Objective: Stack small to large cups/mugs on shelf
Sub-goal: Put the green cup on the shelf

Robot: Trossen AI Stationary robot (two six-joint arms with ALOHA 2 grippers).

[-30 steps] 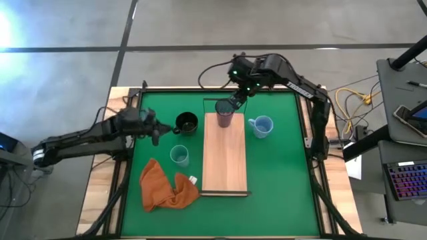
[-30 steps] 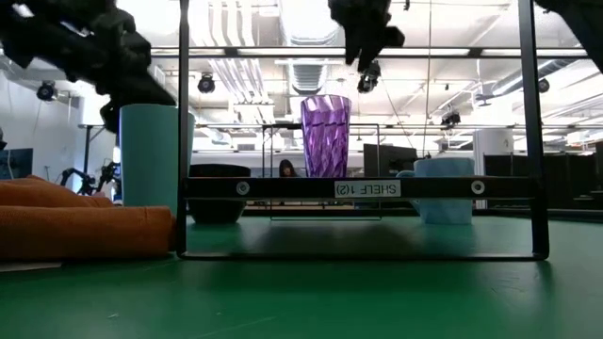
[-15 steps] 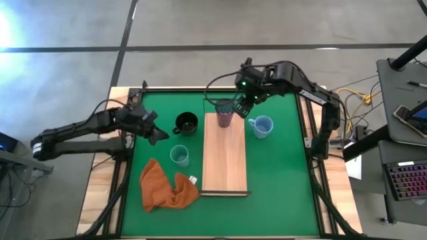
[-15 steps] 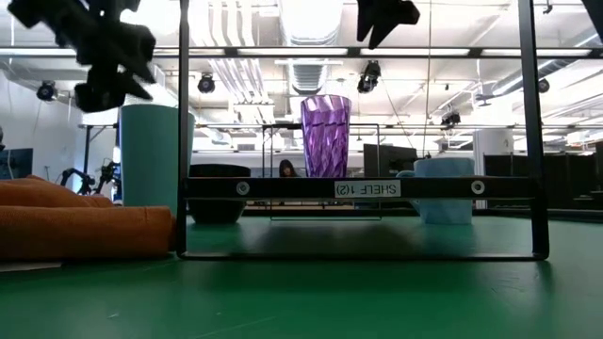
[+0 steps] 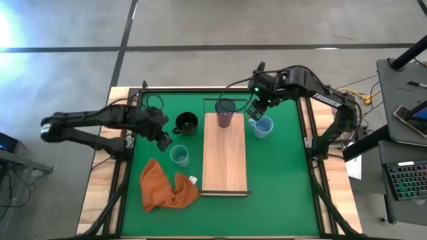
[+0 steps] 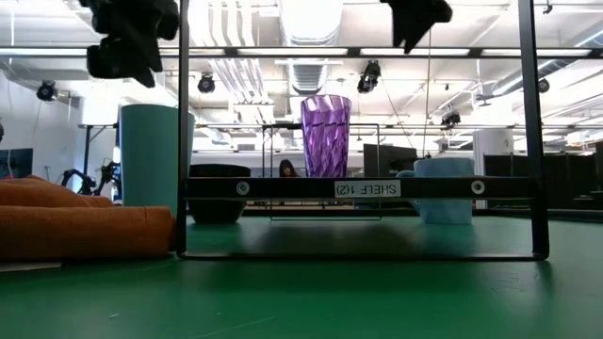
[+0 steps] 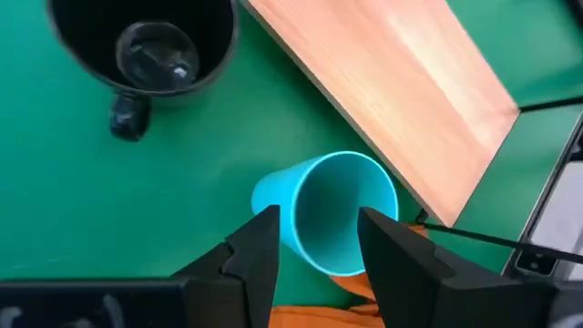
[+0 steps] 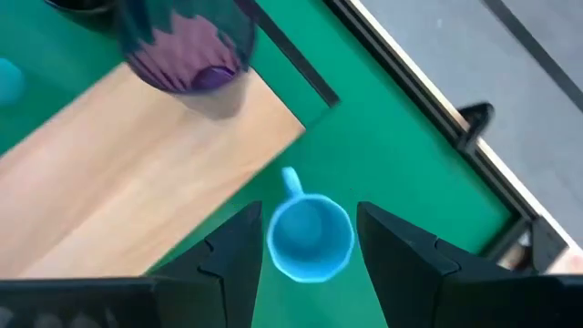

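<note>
The purple cup (image 5: 225, 113) stands upright on the far end of the wooden shelf (image 5: 225, 160). On the green mat stand the black mug (image 5: 187, 123), the teal cup (image 5: 179, 155) and the light blue mug (image 5: 262, 127). My left gripper (image 5: 165, 141) is open and hangs above and just left of the teal cup (image 7: 332, 214), higher than its rim in the low view. My right gripper (image 5: 256, 111) is open above the light blue mug (image 8: 310, 239), which shows between its fingers, well below them.
An orange cloth (image 5: 167, 187) lies crumpled on the mat at the near left, beside the teal cup. Thin black wire frames (image 6: 182, 141) rise at the shelf's ends. The mat to the right of the shelf (image 5: 280, 180) is bare green except for the light blue mug.
My left gripper has opened, risen and shifted toward the near edge, from beside the black mug to over the teal cup. My right gripper has gone from above the purple cup toward the table's right edge, to over the light blue mug. No cup has moved.
</note>
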